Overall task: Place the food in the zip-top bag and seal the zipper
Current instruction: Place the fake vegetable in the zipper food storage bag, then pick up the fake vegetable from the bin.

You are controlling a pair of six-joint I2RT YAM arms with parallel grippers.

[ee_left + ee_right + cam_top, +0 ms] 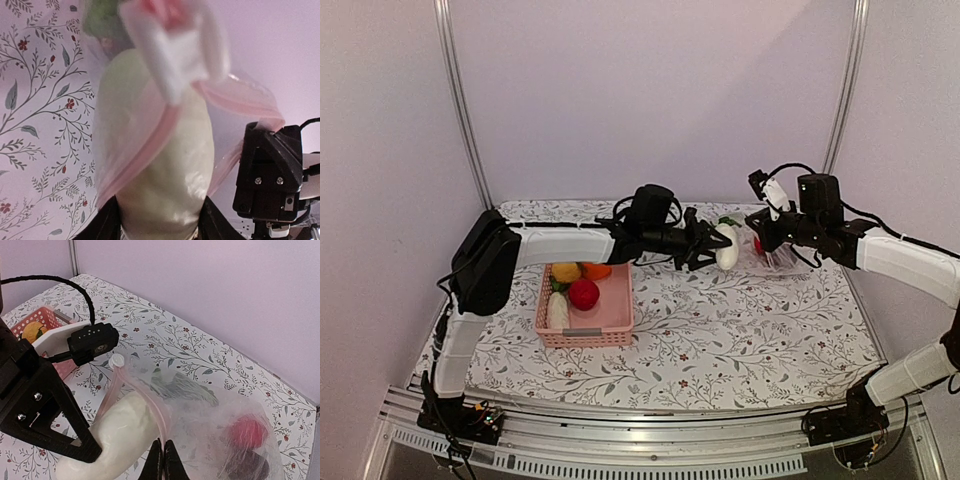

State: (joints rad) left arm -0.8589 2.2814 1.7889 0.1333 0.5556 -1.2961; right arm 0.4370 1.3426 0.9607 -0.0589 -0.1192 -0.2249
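My left gripper [712,248] is shut on a white oblong food piece [727,247] and holds it with its rounded end pushed into the mouth of the clear zip-top bag [772,255]. In the left wrist view the white piece [165,170] fills the jaws [160,227], and the pink zipper strip [145,155] lies across it. My right gripper [163,452] is shut on the bag's zipper edge [159,415], holding the mouth up. A red piece [247,430] and a dark piece [250,460] lie inside the bag [220,405].
The pink basket [582,337] stands left of centre on the floral cloth and holds a yellow piece [565,271], an orange piece [596,270], a red piece [584,294] and a white piece [557,310]. The back wall is close behind the bag.
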